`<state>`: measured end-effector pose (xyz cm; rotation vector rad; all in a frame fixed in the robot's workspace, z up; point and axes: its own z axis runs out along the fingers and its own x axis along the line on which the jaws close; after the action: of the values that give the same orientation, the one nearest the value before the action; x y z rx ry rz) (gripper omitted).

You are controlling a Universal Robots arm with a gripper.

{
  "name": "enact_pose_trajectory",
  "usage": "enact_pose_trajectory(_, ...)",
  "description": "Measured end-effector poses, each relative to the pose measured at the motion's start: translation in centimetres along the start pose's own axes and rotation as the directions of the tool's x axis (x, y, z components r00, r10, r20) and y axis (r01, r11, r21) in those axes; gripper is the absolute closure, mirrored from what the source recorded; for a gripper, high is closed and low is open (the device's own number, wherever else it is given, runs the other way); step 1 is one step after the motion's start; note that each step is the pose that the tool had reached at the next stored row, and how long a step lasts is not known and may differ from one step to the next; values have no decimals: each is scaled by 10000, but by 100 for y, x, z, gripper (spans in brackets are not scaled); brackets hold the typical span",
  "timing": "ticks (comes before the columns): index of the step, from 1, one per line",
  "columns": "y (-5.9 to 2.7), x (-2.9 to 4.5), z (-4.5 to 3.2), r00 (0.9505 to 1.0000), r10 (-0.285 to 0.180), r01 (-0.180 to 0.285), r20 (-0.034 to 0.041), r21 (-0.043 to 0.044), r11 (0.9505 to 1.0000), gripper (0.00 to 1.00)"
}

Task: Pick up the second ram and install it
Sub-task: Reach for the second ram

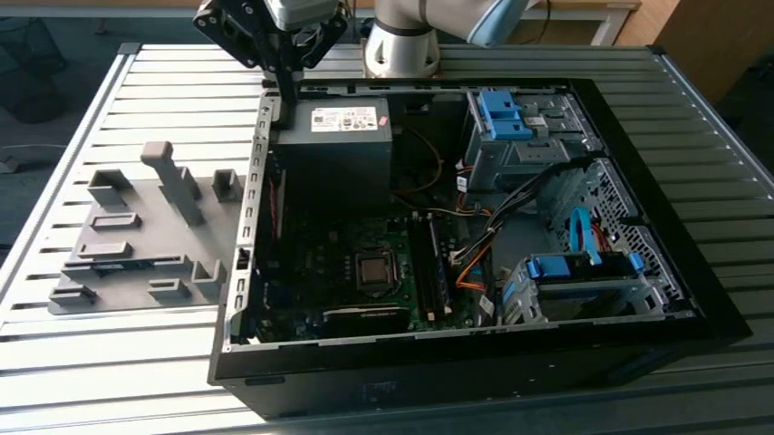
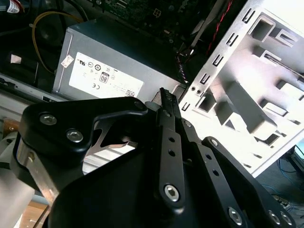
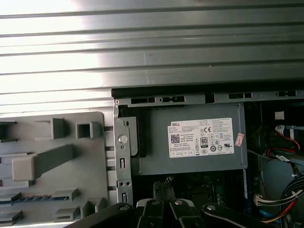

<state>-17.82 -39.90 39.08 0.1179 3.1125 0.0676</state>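
My gripper (image 1: 289, 113) hangs over the far corner of the open computer case (image 1: 677, 263), on the exterior view's left, just above the case wall. Its black fingers look pressed together with nothing between them in both wrist views (image 2: 167, 100) (image 3: 164, 186). A thin dark bluish strip, which I take for the second ram (image 1: 127, 264) (image 3: 28, 198), stands on its long edge in a slot of the grey holder plate (image 1: 133, 204) beside the case. It is well apart from the gripper. The memory slots (image 1: 430, 267) run next to the processor socket (image 1: 375, 269) on the motherboard.
The grey power supply (image 1: 333, 149) (image 3: 190, 142) with a white label sits just under the gripper. Upright grey blocks (image 1: 176, 186) rise from the holder plate. Blue drive cages (image 1: 508, 113) and loose cables (image 1: 478, 258) crowd the case on the exterior view's right. The slatted metal table (image 1: 121, 362) surrounds everything.
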Motion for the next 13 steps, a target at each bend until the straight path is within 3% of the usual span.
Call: enact_pose_trajectory(13,-11,148,2,10000,0,0,0,0,10000,89)
